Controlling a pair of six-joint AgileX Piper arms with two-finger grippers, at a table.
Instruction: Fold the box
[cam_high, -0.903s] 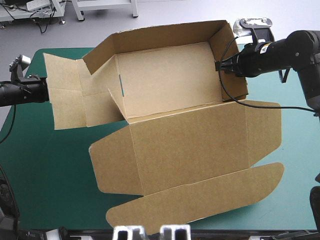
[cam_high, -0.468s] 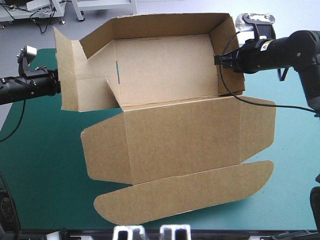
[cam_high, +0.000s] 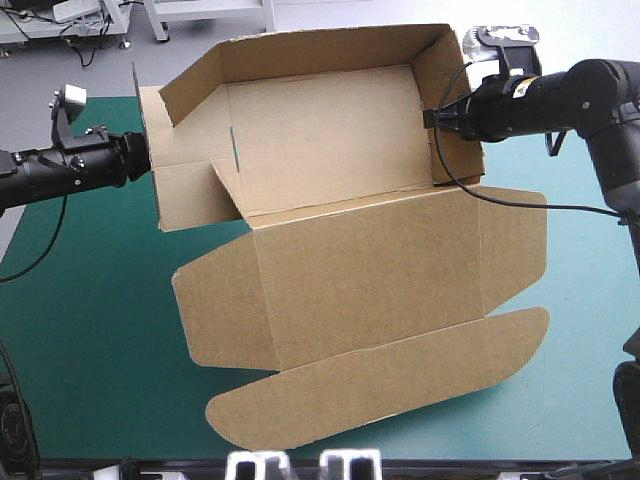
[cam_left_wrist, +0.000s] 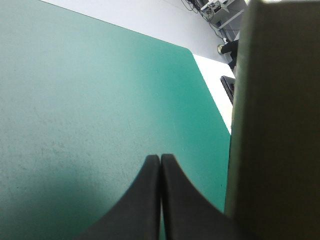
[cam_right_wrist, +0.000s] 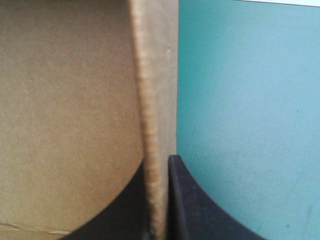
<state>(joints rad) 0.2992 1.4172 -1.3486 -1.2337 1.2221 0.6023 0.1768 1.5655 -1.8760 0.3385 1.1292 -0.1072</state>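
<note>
High view: the box (cam_high: 340, 140) is held tipped up over the middle of the teal-green cover (cam_high: 90, 340), partly built. Its back wall (cam_high: 310, 50) stands up. The right gripper (cam_high: 437, 118) holds the box's right end wall (cam_high: 455, 110) upright, and the left gripper (cam_high: 148, 160) is against the outside of the box's left end wall (cam_high: 185, 180), which is raised but looks loose, its panels not yet tucked. On the box's near side the lid (cam_high: 370, 280) and its rounded tuck flap (cam_high: 380, 380) lie flat on the cover.

Left wrist view: the left gripper (cam_left_wrist: 160, 157) has its black fingers pressed together in a point with nothing between them, and the box's board (cam_left_wrist: 275, 130) rises right beside it.

Right wrist view: the right gripper (cam_right_wrist: 159, 162) is clamped on the top edge of the box's wall (cam_right_wrist: 65, 100), one finger on each face.

I'd say it is about halfway: the walls are up, while tucking the left end, and probably the front wall, is left.
</note>
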